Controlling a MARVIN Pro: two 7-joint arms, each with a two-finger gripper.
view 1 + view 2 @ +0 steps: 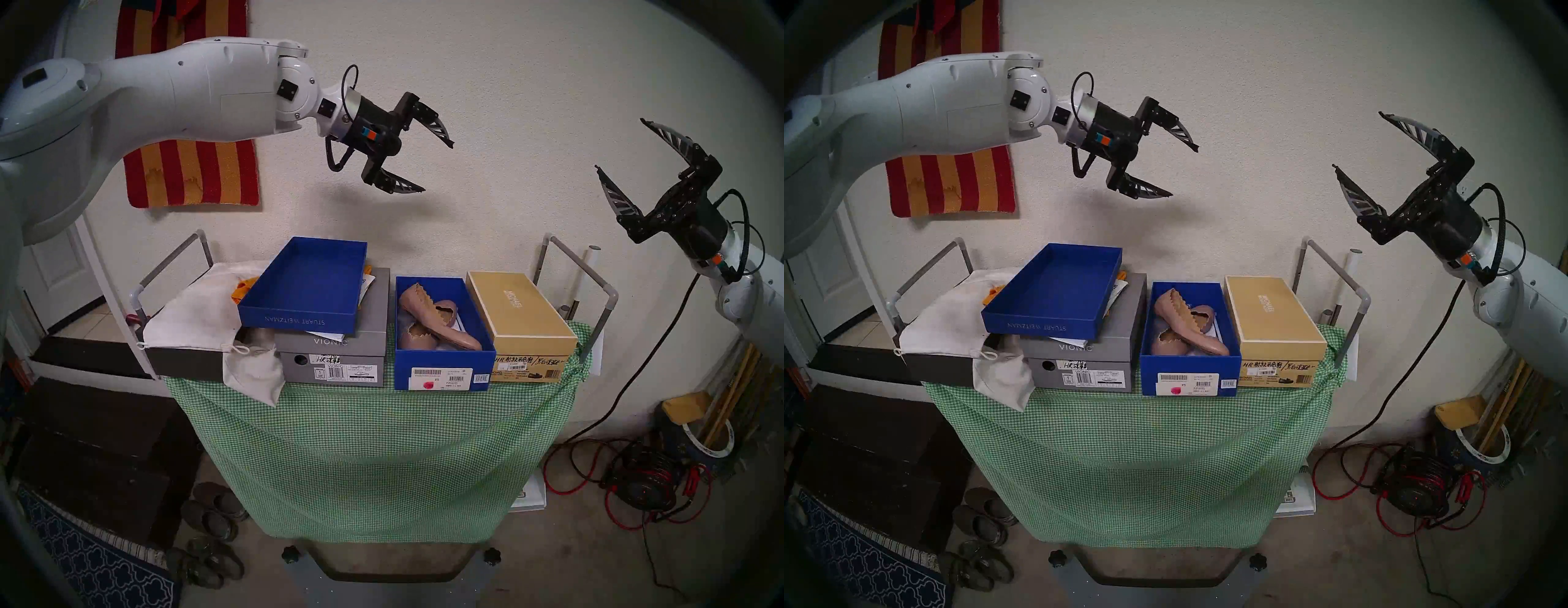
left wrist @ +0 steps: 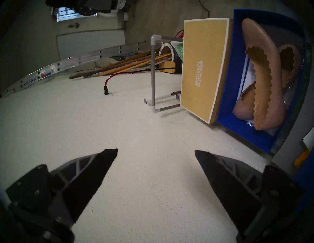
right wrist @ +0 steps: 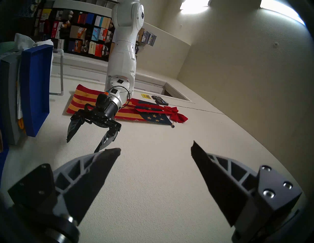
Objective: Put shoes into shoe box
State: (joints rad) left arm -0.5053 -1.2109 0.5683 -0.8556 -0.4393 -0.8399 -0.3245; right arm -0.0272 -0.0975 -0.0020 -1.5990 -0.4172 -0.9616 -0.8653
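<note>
left claw (image 1: 437, 167): jaws spread wide, nothing between them, hanging high in front of the wall.
right claw (image 1: 621, 146): jaws spread wide too, empty, raised off to the side of the table.
ballet flats (image 1: 432, 316): both already inside the deep blue shoe box (image 1: 443, 375), well below the left claw and slightly toward the right one; well below and inboard of the right claw.
fit: one flat lies on its side and leans over the other, so the pair does not sit flat; its scalloped rim looks close to the top of the box wall.
task state: looks essentially done; box has no lid on.
risk 1: if the shallow STUART WEITZMAN tray (image 1: 303, 293) is the lid, the upper flat may stop it seating, or get crushed.
risk 2: that tray sits askew on the grey VIONIC box (image 1: 335, 354), below and just behind the left claw; a careless descent could tip it off.
risk 3: tan MICHAEL KORS box (image 1: 519, 316) touches the blue box on the right-claw side; no finger room there, so a re-grasp of the flats could shove either box.
risk 4: green checked cloth (image 1: 373, 446) hangs loose under everything; dragging a box could bunch it.
risk 5: white dust bag (image 1: 199, 314) lies below the left arm; its drawstring could snag.
</note>
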